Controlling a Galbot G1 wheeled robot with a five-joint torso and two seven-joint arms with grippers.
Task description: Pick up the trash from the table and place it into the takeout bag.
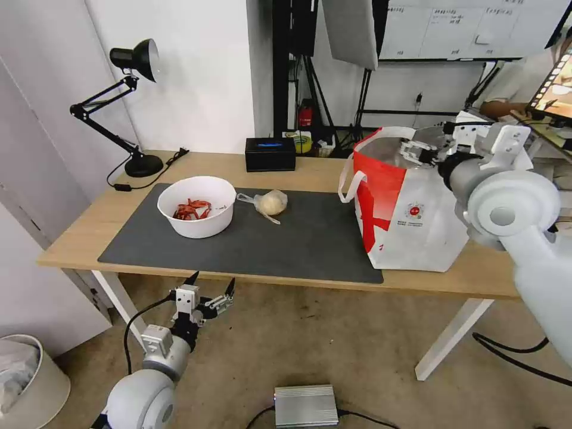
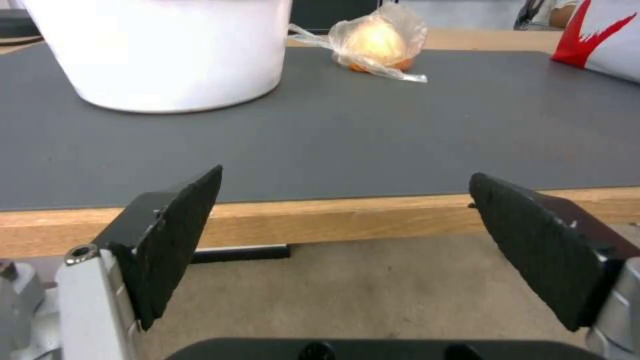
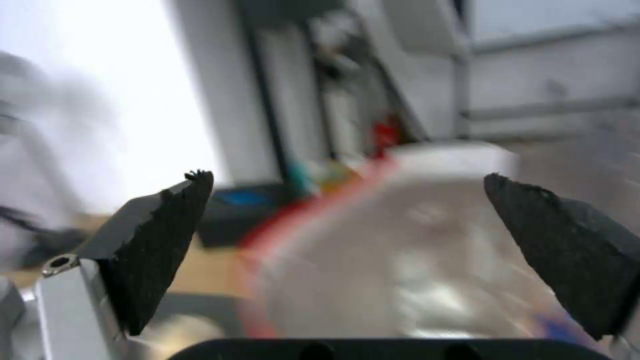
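On the table [image 1: 89, 229], a white round bowl [image 1: 196, 205] with red scraps stands on the left half of the dark grey mat [image 1: 298, 238]. Just to its right lies a clear baggie [image 1: 271, 202] holding a yellowish lump. The red-and-white takeout bag [image 1: 411, 208] stands upright at the table's right end. My right gripper [image 1: 417, 152] hovers over the bag's mouth, open and empty, with the bag's foil lining [image 3: 400, 260] below it. My left gripper [image 1: 211, 287] is open just in front of the table's front edge, facing the bowl [image 2: 173, 55] and the baggie [image 2: 377, 42].
A black desk lamp [image 1: 128, 107] stands at the back left and a black box [image 1: 270, 154] at the back middle. On the floor are a white bin [image 1: 27, 381] at the lower left, a silver box [image 1: 305, 405] and cables. The mat between baggie and bag is bare.
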